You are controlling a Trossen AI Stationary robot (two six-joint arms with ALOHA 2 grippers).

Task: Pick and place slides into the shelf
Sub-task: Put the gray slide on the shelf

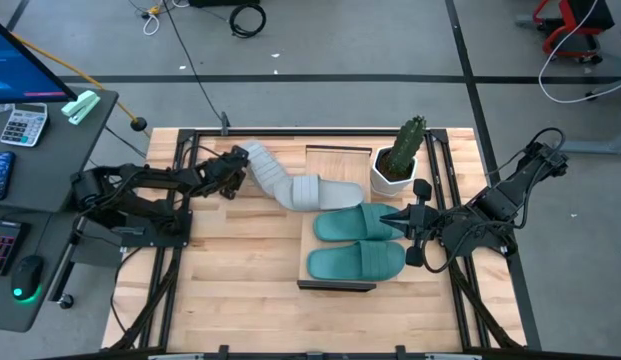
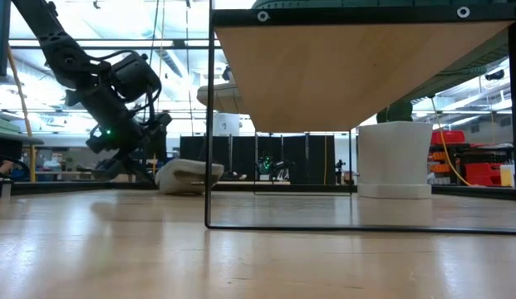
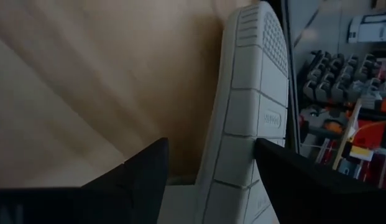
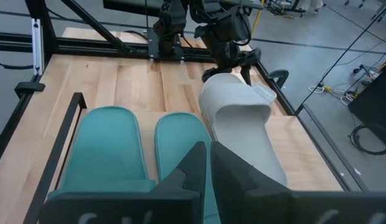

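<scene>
The left pincer (image 1: 233,172), about to grasp a grey slide (image 1: 265,170) by its heel, could knock the other grey slide (image 1: 320,192) off the shelf (image 1: 335,156); right pincer (image 1: 402,230) clenched.

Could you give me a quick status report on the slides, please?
Left end effector about to grip grey slide. Right end effector shut, empty, beside teal slides on shelf. Potted cactus stands nearby.

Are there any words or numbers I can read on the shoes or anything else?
Oval stamp on the grey slide's sole: a raised logo, too blurred to read.
Teal slides: no text shows.
White plant pot: no text shows.
Calculator beside the table: keys too small to read.
So nothing here can be read for sure.
</scene>
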